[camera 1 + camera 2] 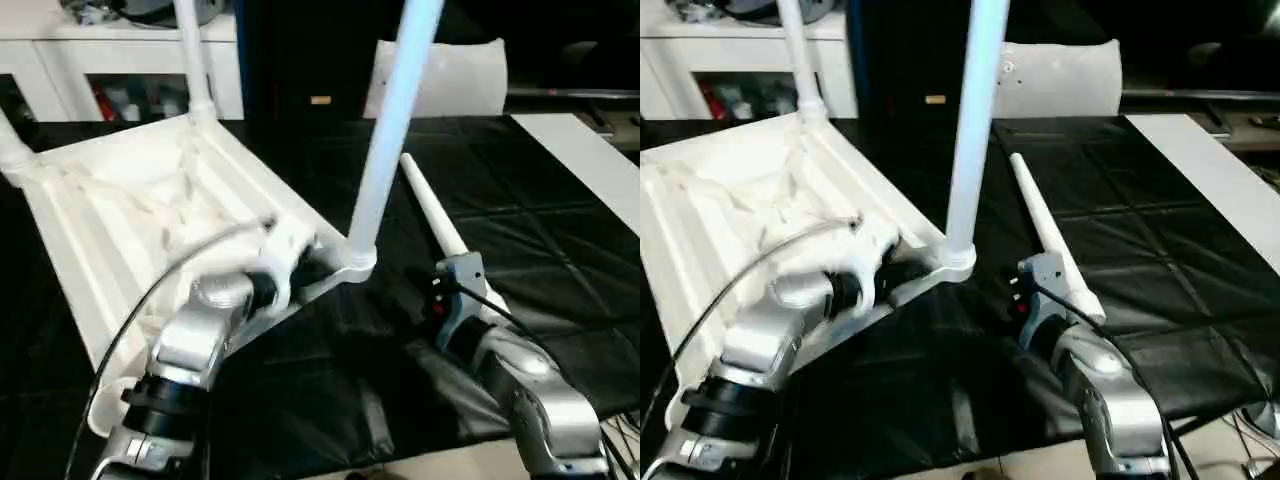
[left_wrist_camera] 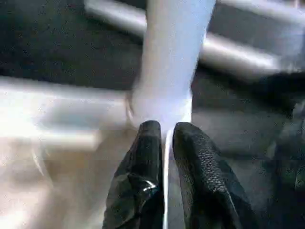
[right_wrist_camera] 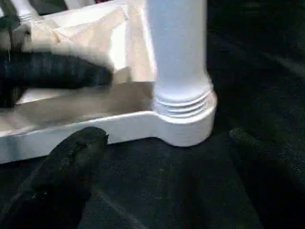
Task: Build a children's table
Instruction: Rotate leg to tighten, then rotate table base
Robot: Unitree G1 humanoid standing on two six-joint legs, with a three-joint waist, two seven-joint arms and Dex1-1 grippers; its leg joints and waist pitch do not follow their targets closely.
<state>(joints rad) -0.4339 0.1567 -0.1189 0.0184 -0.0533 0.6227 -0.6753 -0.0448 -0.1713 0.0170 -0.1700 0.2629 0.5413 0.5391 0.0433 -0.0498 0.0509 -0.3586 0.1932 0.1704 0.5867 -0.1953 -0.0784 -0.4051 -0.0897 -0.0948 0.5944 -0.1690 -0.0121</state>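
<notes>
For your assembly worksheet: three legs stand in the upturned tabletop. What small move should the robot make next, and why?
Probably move the open right hand to the standing leg at the tabletop's near corner and close on it, since its spread fingers already face that leg.

A white table leg point(image 3: 177, 52) stands upright in the round corner socket point(image 3: 188, 126) of the upturned tabletop point(image 3: 76, 129). Its threaded rings show just above the socket's rim, so the base is not sunk fully out of sight. The tabletop's ribbed underside point(image 3: 90, 33) runs away behind the leg, and its edge lies on a black mat point(image 3: 157, 186). The right gripper point(image 3: 162, 157) hangs before the socket, its two black fingers point(image 3: 66, 176) spread wide to either side and touching nothing. Another black finger point(image 3: 52, 71) reaches over the tabletop, beside the leg.
</notes>
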